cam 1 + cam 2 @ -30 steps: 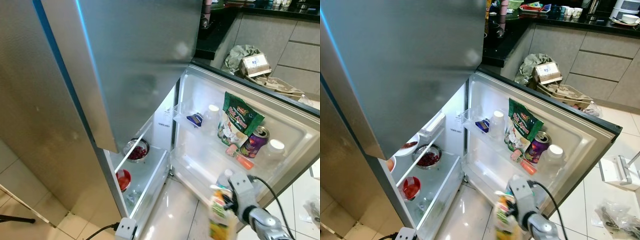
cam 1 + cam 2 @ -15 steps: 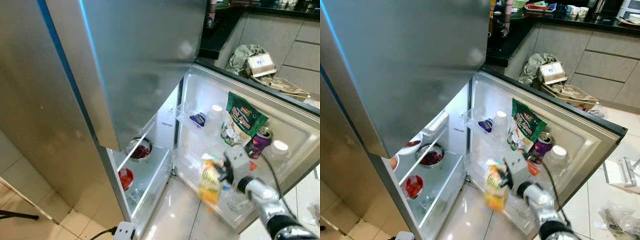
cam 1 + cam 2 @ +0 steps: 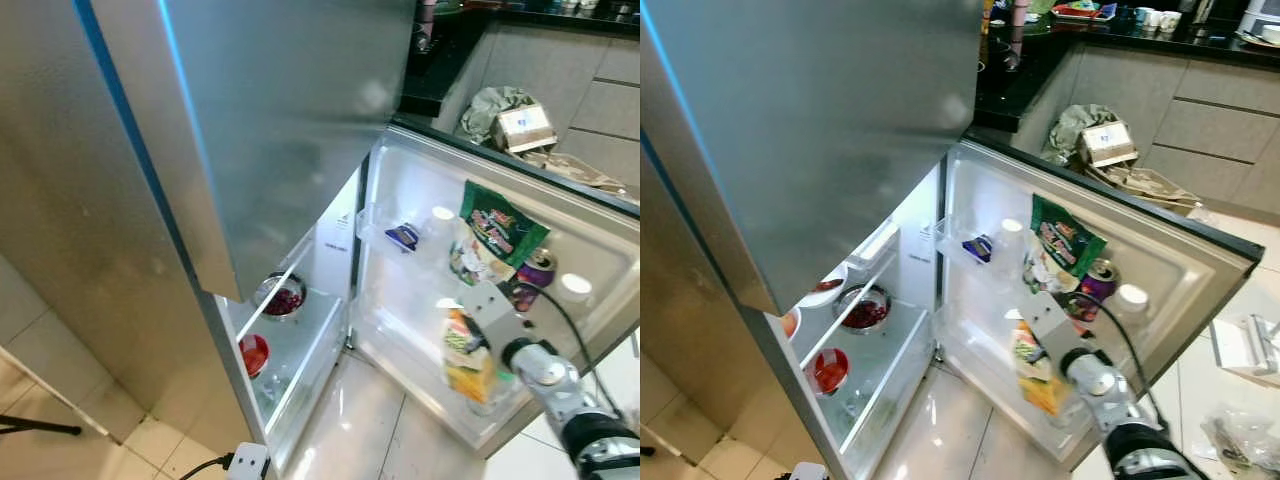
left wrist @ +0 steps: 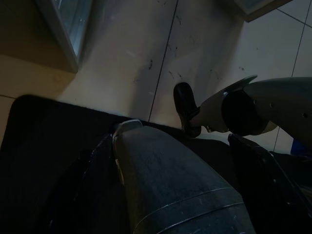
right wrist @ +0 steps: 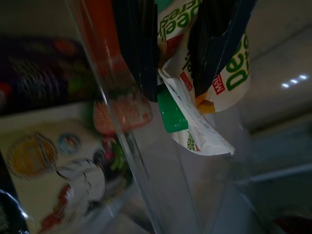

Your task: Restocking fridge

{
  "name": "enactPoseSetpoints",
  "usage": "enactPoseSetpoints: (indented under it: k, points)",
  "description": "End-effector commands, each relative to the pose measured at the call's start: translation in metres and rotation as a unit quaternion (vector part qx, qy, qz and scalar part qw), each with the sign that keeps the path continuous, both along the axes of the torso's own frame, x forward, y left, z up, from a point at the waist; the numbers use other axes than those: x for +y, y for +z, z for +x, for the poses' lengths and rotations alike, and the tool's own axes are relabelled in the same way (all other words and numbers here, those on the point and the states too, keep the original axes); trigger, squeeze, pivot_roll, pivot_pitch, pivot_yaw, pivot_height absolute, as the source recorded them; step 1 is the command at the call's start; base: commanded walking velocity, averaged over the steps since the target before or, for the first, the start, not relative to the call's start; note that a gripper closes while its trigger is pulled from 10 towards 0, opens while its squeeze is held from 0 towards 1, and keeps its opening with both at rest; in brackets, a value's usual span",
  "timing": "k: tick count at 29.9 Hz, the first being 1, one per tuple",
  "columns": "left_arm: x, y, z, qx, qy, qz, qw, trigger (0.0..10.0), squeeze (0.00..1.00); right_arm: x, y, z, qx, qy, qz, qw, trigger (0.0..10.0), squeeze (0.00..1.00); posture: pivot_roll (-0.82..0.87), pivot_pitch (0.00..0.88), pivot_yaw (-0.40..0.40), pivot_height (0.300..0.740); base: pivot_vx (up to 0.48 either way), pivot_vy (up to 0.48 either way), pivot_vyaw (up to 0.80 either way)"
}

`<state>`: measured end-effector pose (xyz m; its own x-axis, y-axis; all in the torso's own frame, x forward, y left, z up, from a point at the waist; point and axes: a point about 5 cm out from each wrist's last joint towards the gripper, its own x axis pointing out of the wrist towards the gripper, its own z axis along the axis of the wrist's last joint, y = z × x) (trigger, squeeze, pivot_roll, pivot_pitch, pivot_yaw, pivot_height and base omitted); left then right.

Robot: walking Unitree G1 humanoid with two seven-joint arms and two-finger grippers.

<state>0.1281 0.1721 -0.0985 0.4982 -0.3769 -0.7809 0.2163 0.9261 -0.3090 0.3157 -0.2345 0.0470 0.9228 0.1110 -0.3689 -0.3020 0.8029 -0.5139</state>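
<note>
A juice carton with a green cap and yellow-orange print is held over the lower shelf of the open fridge door. My right gripper is shut on its top, and the dark fingers clamp the white folded top on both sides. The carton sits against the shelf's clear plastic wall; whether it rests on the shelf I cannot tell. In the left wrist view the left arm hangs low over the tiled floor beside my own leg.
The door's upper shelf holds a green snack bag, a purple can, two white-capped bottles and a blue packet. Inside the fridge stand a bowl of red berries and a red bowl. The steel upper door overhangs.
The right gripper lifted the carton from near the floor, then swung it right to the door's lower shelf. The view has shifted slightly.
</note>
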Motion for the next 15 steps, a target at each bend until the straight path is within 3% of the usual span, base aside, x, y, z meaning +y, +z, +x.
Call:
enactPoseSetpoints:
  k: [1,4,9,12,15]
  points:
    - [0.003,-0.001,-0.004,0.007,-0.003,0.005,1.0,10.0,0.0,-0.013,0.013,0.006,-0.027,-0.028,-0.014,0.999,10.0,0.0,0.0,0.0,-0.058,0.74,0.0,0.0,0.0]
    - [0.003,-0.001,-0.004,0.007,-0.003,0.004,1.0,10.0,0.0,-0.026,0.015,0.004,-0.033,-0.055,-0.023,0.998,10.0,0.0,-0.01,0.0,-0.056,0.74,0.0,0.0,0.0]
    - [0.003,-0.001,-0.003,0.006,-0.004,0.002,1.0,10.0,0.0,-0.034,0.015,0.002,-0.033,-0.066,-0.045,0.996,10.0,0.0,-0.01,0.0,-0.059,0.74,0.0,0.0,0.0]
    - [0.001,0.0,-0.002,0.001,-0.01,0.0,1.0,10.0,0.0,-0.027,0.011,0.0,-0.023,-0.053,-0.023,0.998,10.0,0.0,-0.01,0.0,-0.06,0.74,0.0,0.0,0.0]
    - [-0.003,0.001,0.003,-0.009,-0.019,-0.003,1.0,10.0,0.0,-0.001,-0.009,-0.008,0.031,0.002,0.07,0.997,10.0,0.0,-0.01,0.0,-0.061,0.74,0.0,0.0,0.0]
